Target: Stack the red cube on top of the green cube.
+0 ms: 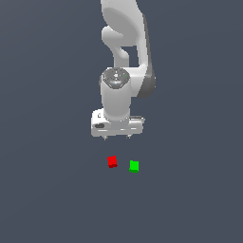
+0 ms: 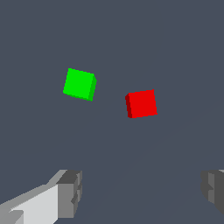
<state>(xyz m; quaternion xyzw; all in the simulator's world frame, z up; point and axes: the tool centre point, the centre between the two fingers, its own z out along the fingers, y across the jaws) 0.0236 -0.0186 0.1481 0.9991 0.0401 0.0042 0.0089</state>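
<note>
- My gripper (image 1: 116,137) hangs above the floor with its jaws spread wide and nothing between them; it touches neither cube.
- In the wrist view my 2 fingers (image 2: 70,192) sit far apart at the frame's edges, with only bare floor in the gap.
- The red cube (image 1: 112,161) rests on the dark grey floor (image 1: 47,190), below my gripper and nearer the camera in the exterior view, roughly under the fingertip on the exterior view's left.
- The green cube (image 1: 134,166) lies just beside the red cube, toward the exterior view's right of it, with a small gap between them; the 2 do not touch.
- Both cubes sit flat on the floor, each turned slightly, as the wrist view shows for the red cube (image 2: 141,103) and the green cube (image 2: 79,84).
- Neither cube is stacked on the other.
</note>
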